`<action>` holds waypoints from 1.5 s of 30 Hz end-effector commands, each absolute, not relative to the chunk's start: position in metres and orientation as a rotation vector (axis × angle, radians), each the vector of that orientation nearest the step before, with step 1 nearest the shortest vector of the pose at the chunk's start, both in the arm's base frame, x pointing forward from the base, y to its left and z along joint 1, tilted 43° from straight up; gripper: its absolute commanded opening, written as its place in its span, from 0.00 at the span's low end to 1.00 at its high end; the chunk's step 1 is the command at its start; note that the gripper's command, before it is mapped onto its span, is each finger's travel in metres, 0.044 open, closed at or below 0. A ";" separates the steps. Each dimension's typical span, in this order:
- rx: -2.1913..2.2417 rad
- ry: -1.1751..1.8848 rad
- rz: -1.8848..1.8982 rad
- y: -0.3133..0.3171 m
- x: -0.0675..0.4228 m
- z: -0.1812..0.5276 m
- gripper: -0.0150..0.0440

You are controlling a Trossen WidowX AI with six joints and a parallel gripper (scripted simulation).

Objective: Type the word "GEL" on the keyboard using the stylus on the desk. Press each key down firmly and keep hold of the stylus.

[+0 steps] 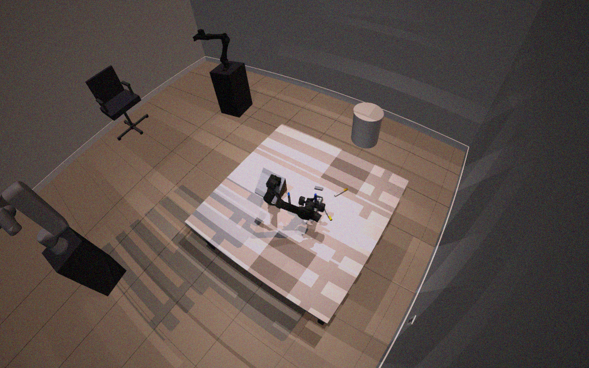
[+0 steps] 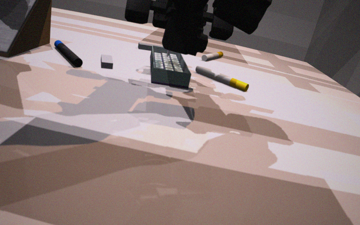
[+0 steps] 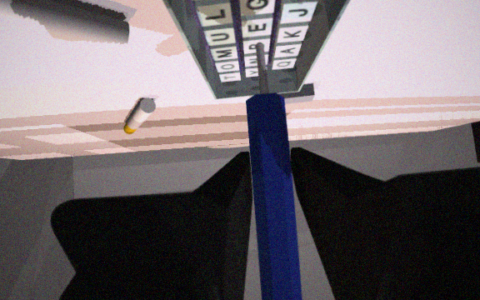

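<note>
My gripper (image 2: pixel 186 48) (image 3: pixel 270 159) is shut on the blue stylus (image 1: pixel 315 196) (image 3: pixel 267 121), low over the keyboard. The stylus's thin grey tip points down at the keys. The keyboard (image 2: pixel 170 78) (image 3: pixel 321 35) is a dark grey tray with three rows of white letter keys. In the wrist view the tip overlaps the B key (image 3: pixel 253 44), in the middle row just below the E key (image 3: pixel 257 27). The G key (image 3: pixel 257 5) is beyond E, at the frame's top edge. The L key (image 3: pixel 215 15) is in the left row. Whether the tip touches a key, I cannot tell.
A black pen with a blue end (image 2: pixel 67 53) and a small grey block (image 2: pixel 107 62) lie left of the keyboard. Two white pens with yellow ends (image 2: pixel 224 80) (image 2: pixel 212 56) lie to its right. A grey bar (image 2: pixel 144 46) (image 1: pixel 318 188) is behind it. A wedge-shaped stand (image 2: pixel 37 33) is far left.
</note>
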State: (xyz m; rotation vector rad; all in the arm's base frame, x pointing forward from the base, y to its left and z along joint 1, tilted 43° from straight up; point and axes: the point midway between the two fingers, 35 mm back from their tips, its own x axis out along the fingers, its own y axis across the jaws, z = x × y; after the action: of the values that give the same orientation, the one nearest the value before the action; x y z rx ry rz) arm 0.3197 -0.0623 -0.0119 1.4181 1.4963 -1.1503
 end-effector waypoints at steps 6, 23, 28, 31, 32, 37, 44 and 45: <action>1.418 1.490 -1.143 -0.044 0.323 0.010 0.39; 1.417 1.490 -1.143 -0.053 0.340 0.017 0.25; 1.418 1.489 -1.143 -0.056 0.341 0.015 0.25; 1.418 1.489 -1.143 -0.064 0.340 0.006 0.25; 1.418 1.489 -1.143 -0.066 0.340 0.004 0.25; 1.418 1.489 -1.143 -0.067 0.340 0.002 0.30; 1.418 1.489 -1.143 -0.071 0.341 -0.001 0.39; 1.418 1.489 -1.143 -0.071 0.341 -0.002 0.39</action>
State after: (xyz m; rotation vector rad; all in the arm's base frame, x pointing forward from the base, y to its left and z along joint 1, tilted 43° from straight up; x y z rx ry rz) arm 0.3403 -0.0689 0.0009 1.4251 1.4889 -1.1484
